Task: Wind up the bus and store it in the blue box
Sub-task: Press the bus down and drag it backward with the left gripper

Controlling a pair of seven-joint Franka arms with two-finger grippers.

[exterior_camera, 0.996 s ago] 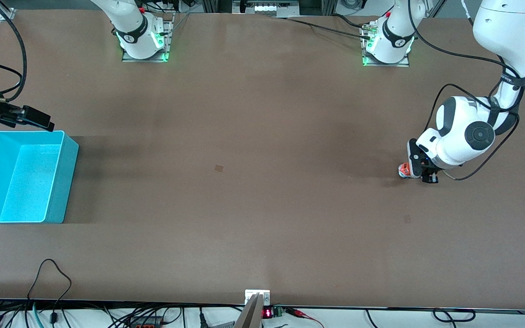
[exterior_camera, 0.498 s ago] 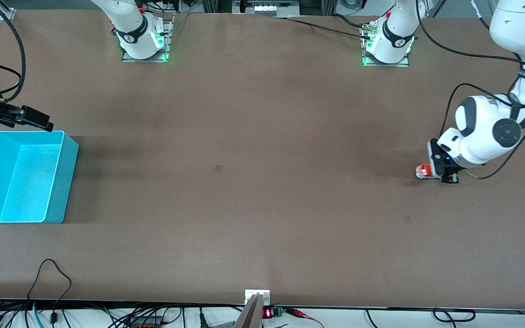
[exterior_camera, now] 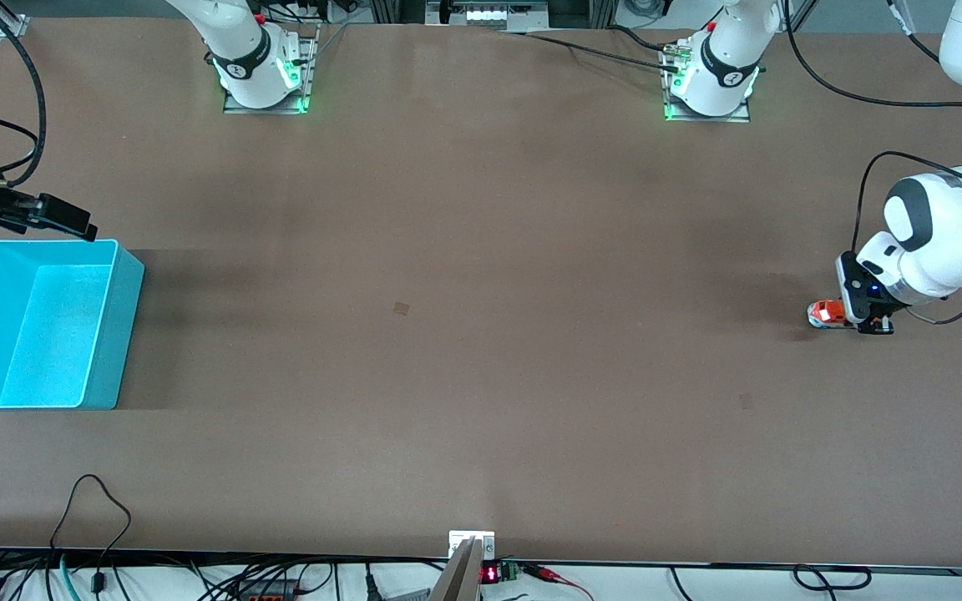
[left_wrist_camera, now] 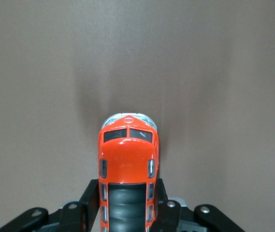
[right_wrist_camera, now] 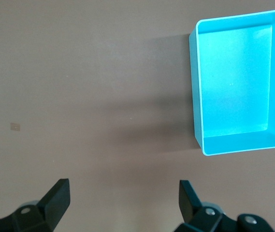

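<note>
The small orange bus point(exterior_camera: 822, 314) with a dark roof is low on the table near the left arm's end. My left gripper point(exterior_camera: 847, 316) is shut on its sides. In the left wrist view the bus point(left_wrist_camera: 127, 154) sticks out from between the black fingers point(left_wrist_camera: 90, 198), its silver-white front pointing away from them. The turquoise blue box point(exterior_camera: 126, 284) stands empty at the right arm's end, and also shows in the right wrist view point(right_wrist_camera: 195, 87). My right gripper point(exterior_camera: 72, 221) waits, open and empty, above the table beside the box; its fingers point(right_wrist_camera: 55, 198) stand wide apart.
A small square mark point(exterior_camera: 401, 308) lies on the brown table near the middle and another point(exterior_camera: 746, 401) nearer the camera than the bus. The arm bases point(exterior_camera: 264, 75) stand along the table's top edge. Cables hang past the front edge.
My left gripper has moved along the table toward the left arm's end, taking the bus with it. The right arm and the box have not moved.
</note>
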